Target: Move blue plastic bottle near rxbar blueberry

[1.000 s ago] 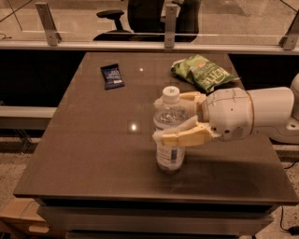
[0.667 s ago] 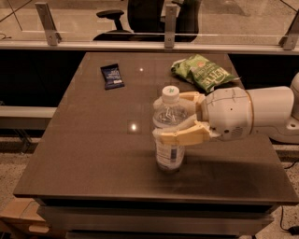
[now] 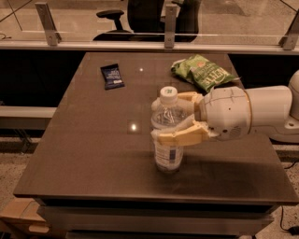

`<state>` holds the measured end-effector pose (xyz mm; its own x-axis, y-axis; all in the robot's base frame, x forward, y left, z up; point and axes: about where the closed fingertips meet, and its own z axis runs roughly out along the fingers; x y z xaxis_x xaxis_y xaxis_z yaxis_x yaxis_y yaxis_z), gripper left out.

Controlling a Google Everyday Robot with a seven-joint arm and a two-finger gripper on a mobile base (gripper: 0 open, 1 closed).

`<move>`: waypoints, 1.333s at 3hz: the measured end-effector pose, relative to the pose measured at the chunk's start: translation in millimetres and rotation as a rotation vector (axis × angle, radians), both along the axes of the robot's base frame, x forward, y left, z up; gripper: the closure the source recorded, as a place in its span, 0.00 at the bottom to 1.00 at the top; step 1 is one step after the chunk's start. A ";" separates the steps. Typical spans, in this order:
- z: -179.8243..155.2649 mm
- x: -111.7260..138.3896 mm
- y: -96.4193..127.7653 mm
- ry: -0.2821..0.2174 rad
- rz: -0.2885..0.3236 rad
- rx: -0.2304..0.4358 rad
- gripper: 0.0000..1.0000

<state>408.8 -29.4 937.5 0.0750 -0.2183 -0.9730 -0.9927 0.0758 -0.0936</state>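
Right now my gripper (image 3: 161, 119) is out over the middle of the table (image 3: 88, 144), reaching in from the right, and it is clamped on the blue plastic bottle (image 3: 168, 156). One of my pale fingers (image 3: 180, 137) crosses the near side of the bottle just above its label, and the other runs along the far side at shoulder height, so the bottle sits squeezed between them. Its white cap (image 3: 168, 92) pokes up above both fingers. The bottle stands upright, with its base on the tabletop, a little toward the near edge and slightly right of center. Behind the fingers, my rounded white wrist housing (image 3: 229, 113) and forearm stretch off to the right edge of the view.

Over toward the far left of the table lies the rxbar blueberry (image 3: 112, 76), a small dark blue wrapper lying flat, well apart from the bottle and from me. On the far right part of the table a crinkled green chip bag (image 3: 203, 72) rests, just beyond my wrist and also apart from the bottle. A bright spot of light reflects on the tabletop just left of the bottle. Past the table's far edge runs a glass barrier with metal posts (image 3: 46, 18), and a dark office chair (image 3: 140, 14) sits behind it.
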 end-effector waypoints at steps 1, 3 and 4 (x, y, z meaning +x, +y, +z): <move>8.5 5.4 5.2 -0.012 0.011 -0.021 1.00; 37.4 40.1 10.4 -0.085 0.001 -0.021 1.00; 43.3 64.4 11.1 -0.130 -0.046 0.057 1.00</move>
